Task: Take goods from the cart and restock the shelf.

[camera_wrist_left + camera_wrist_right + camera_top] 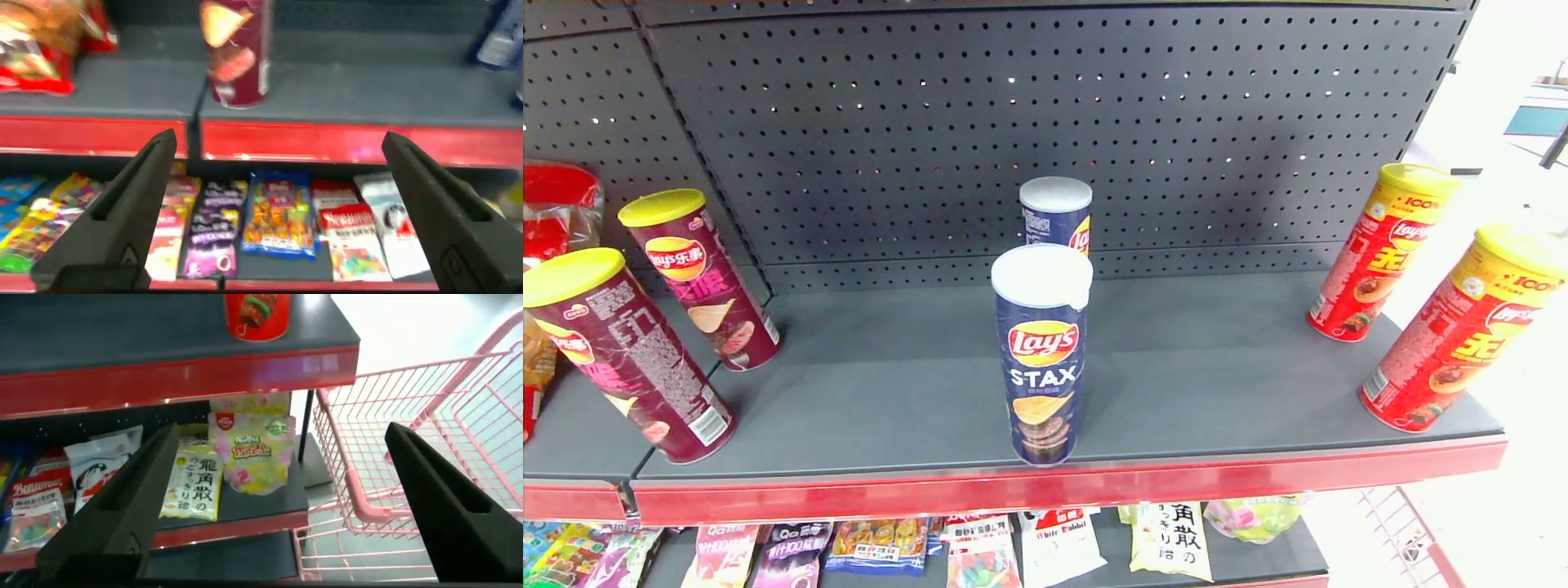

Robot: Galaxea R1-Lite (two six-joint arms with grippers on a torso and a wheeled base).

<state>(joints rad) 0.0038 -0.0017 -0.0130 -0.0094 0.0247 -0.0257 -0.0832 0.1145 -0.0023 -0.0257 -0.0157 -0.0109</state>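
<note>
A grey shelf (1201,392) with a red front lip carries chip cans. Two blue cans stand at its middle, one (1041,354) near the front edge and one (1055,214) behind it. Two maroon cans (629,355) (701,278) stand at the left, two red cans with yellow lids (1462,327) (1380,249) at the right. My left gripper (274,216) hangs open, with nothing in it, below the shelf lip in front of a maroon can (237,53). My right gripper (278,506) is open and holds nothing, beside the pink cart (409,449), under a red can (257,314).
The lower shelf holds snack and candy bags (980,551) (278,212) (249,449). A red bag (556,204) sits at the upper shelf's far left. A perforated back panel (1045,122) closes the shelf behind. The cart's wire frame (1409,535) stands at the right.
</note>
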